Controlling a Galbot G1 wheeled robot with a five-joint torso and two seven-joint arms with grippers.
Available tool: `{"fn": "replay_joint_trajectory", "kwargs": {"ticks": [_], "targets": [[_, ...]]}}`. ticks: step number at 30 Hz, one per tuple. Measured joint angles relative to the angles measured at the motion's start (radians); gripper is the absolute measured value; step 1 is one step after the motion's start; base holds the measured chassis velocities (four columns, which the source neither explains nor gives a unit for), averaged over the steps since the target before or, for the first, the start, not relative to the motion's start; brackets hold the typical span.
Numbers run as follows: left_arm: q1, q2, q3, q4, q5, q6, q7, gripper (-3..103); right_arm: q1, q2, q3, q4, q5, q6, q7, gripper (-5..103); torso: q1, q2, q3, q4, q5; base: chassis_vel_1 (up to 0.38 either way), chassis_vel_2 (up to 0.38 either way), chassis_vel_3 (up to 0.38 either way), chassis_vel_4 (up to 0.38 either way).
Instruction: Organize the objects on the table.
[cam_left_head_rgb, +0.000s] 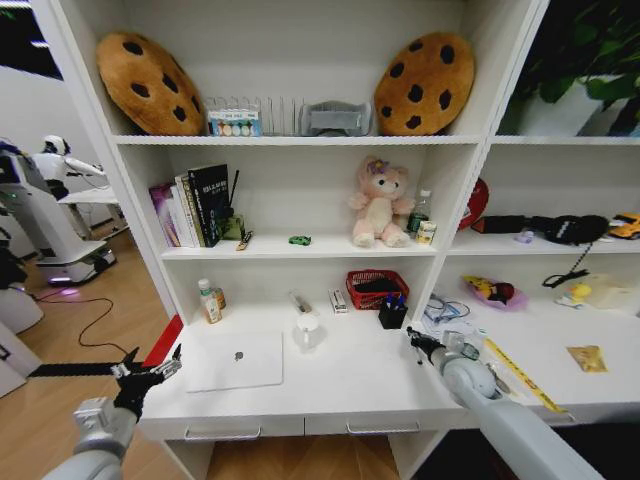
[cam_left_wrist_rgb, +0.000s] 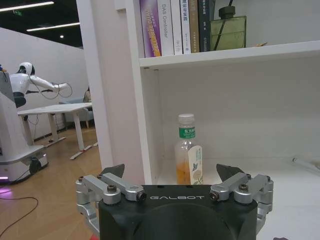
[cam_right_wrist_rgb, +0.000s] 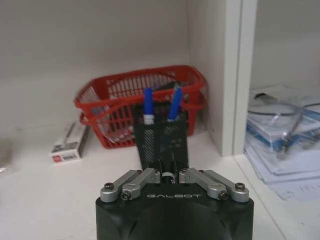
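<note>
Right gripper pinches a dark pen just before the pen cup; left gripper, fingers spread, hangs at the table's left end, facing a bottle

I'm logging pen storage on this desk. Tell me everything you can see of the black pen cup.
The pen cup is black wire mesh, standing upright on the white desk, just in front of the red basket. Two blue-capped pens stick up from it. The right pincer is shut on a dark pen in front of it.
</note>
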Motion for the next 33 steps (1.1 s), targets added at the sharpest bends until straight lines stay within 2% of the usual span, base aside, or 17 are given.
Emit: {"fn": "replay_joint_trajectory", "kwargs": {"ticks": [4,6,7,9,10,13,14,17,22,33], "targets": [[0.0,0.0,0.0,0.0,0.0,0.0,0.0,100,0.024,-0.006,-0.008,0.063,-0.024,0.055,-0.023,12,0.0,0.0,0.0,0.0002,-0.0003,0.0,0.0,0.0,0.0],[0.0,0.0,0.0,0.0,0.0,0.0,0.0,100,0.076,-0.001,-0.036,0.046,-0.082,0.153,-0.032,12,0.0,0.0,0.0,0.0,-0.0004,0.0,0.0,0.0,0.0],[0.0,0.0,0.0,0.0,0.0,0.0,0.0,100,0.076,-0.001,-0.036,0.046,-0.082,0.153,-0.032,12,0.0,0.0,0.0,0.0,-0.0004,0.0,0.0,0.0,0.0],[0.0,0.0,0.0,0.0,0.0,0.0,0.0,100,0.158,0.02,-0.104,-0.062,-0.206,0.333,-0.027,12,0.0,0.0,0.0,0.0004,0.0001,0.0,0.0,0.0,0.0],[0.0,0.0,0.0,0.0,0.0,0.0,0.0,100,0.158,0.02,-0.104,-0.062,-0.206,0.333,-0.027,12,0.0,0.0,0.0,0.0004,0.0001,0.0,0.0,0.0,0.0],[0.0,0.0,0.0,0.0,0.0,0.0,0.0,100,0.246,0.046,-0.169,-0.213,-0.317,0.507,-0.008,12,0.0,0.0,0.0,0.0004,0.0,0.0,0.0,0.0,0.0],[0.0,0.0,0.0,0.0,0.0,0.0,0.0,100,0.246,0.046,-0.169,-0.213,-0.317,0.507,-0.008,12,0.0,0.0,0.0,0.0004,0.0,0.0,0.0,0.0,0.0],[0.0,0.0,0.0,0.0,0.0,0.0,0.0,100,0.301,0.073,-0.2,-0.339,-0.387,0.629,-0.002,12,0.0,0.0,0.0,0.0001,0.0001,0.0,0.0,0.0,0.0],[0.0,0.0,0.0,0.0,0.0,0.0,0.0,100,0.308,0.086,-0.205,-0.396,-0.418,0.682,-0.017,12,0.0,0.0,0.0,0.0,0.0,0.0,0.0,0.0,0.0],[0.0,0.0,0.0,0.0,0.0,0.0,0.0,100,0.36,0.123,-0.221,-0.484,-0.449,0.728,0.015,12,0.0,0.0,0.0,0.0002,0.0,0.0,0.0,0.0,0.0]]}}
